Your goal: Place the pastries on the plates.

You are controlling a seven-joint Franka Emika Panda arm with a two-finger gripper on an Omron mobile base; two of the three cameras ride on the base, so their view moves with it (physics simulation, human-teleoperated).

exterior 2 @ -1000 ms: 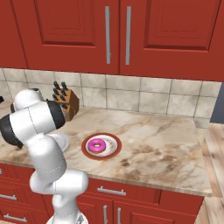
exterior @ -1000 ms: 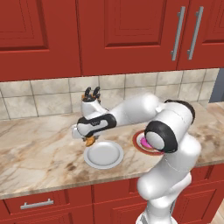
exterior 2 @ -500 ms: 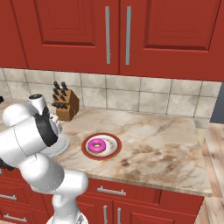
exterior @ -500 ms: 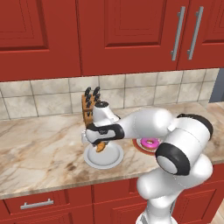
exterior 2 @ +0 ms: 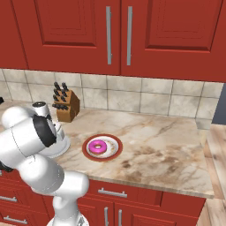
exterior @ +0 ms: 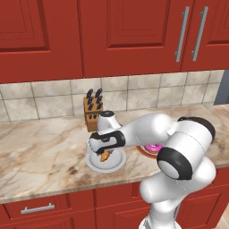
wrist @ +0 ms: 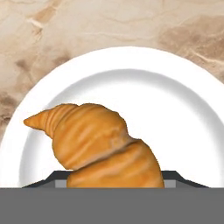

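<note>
Setting: simulated kitchen, marbled beige stone counter [exterior 2: 167, 145] under red wooden cabinets, tiled backsplash behind
Done, as judged: pink-frosted ring donut [exterior 2: 97, 146] is seen lying on the white plate with the wide red rim [exterior 2: 115, 153], near the counter's middle; that half is taken as finished
In hand: golden-brown curved croissant [wrist: 98, 144] is held by the two-finger gripper [exterior: 104, 154] directly above the plain light grey round plate [wrist: 183, 113]; whether the pastry already touches the plate cannot be told
Gripper state: clenched on the croissant, as judged from the hand view, where the pastry sits right at the finger bases; the fingertips themselves are hidden behind it
Left to do, as judged: croissant to be lowered the last bit if needed, let go, and the arm drawn clear
Risk noted: croissant is off-centre, toward one side of the plate, yet well inside the rim
Count, pastries: two, one donut and one croissant
Count, plates: two, one grey and one red-rimmed, set near each other
Count, other: one wooden knife block with dark handles [exterior 2: 65, 105], against the backsplash
</note>
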